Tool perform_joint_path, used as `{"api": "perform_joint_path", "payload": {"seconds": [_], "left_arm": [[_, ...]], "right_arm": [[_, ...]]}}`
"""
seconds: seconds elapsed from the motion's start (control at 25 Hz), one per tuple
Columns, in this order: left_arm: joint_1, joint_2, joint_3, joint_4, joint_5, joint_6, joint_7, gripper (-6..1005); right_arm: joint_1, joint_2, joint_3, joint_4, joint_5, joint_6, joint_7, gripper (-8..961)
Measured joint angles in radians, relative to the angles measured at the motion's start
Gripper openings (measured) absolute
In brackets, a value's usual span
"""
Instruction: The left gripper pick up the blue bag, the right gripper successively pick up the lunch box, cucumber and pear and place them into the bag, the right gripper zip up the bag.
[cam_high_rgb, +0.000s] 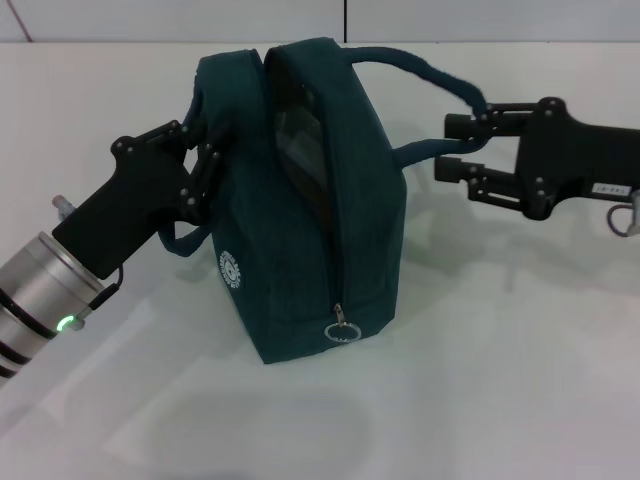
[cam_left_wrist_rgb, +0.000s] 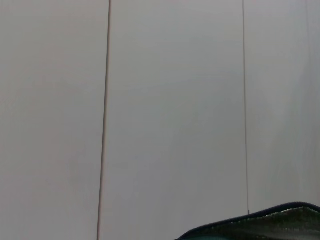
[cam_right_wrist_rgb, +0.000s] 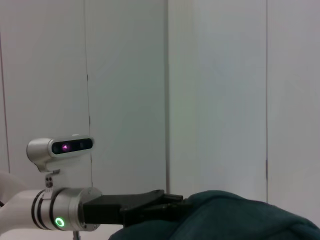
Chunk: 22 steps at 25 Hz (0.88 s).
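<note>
Blue bag (cam_high_rgb: 320, 200) upright on white table (cam_high_rgb: 500, 380), zip open.
Left gripper (cam_high_rgb: 200, 150) clenched on bag's left side; right gripper (cam_high_rgb: 455, 145) at handle (cam_high_rgb: 430, 75), fingers parted, strap between them. Pale panelled wall (cam_right_wrist_rgb: 215, 90) behind.

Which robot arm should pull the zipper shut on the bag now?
Probably the right. The left gripper is already against the bag's left side by a handle, steadying it. The right gripper hangs part open beside it, a handle strap between its fingers. The zipper pull sits low at the bag's near end.
</note>
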<state>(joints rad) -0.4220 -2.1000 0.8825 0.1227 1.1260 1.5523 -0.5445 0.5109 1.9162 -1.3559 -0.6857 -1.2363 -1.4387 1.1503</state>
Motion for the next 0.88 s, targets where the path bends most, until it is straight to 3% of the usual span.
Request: {"api": "perform_joint_path", "payload": {"seconds": [0.2,0.64,0.76,0.84,0.88], "left_arm": [[-0.001,0.0,-0.001,-0.009,0.0,0.0,0.0,157],[-0.003,0.0,-0.002,-0.012,0.0,0.0,0.0,156],[-0.008,0.0,-0.002,-0.012,0.0,0.0,0.0,156],[-0.009,0.0,-0.002,-0.012,-0.002,0.0,0.0,156],[-0.009,0.0,-0.002,-0.012,-0.002,0.0,0.0,156]], "right_arm": [[-0.015,-0.002,0.098,-0.018,-0.049,-0.091,-0.002,430],[-0.007,-0.025,0.137,-0.034,-0.168,-0.251,-0.012,426],[-0.006,-0.015,0.136,-0.04,-0.218,-0.261,-0.017,425],[0.005,0.029,0.14,-0.042,-0.329,-0.239,-0.016,423],[0.005,0.035,0.141,-0.041,-0.342,-0.234,-0.016,420]]}}
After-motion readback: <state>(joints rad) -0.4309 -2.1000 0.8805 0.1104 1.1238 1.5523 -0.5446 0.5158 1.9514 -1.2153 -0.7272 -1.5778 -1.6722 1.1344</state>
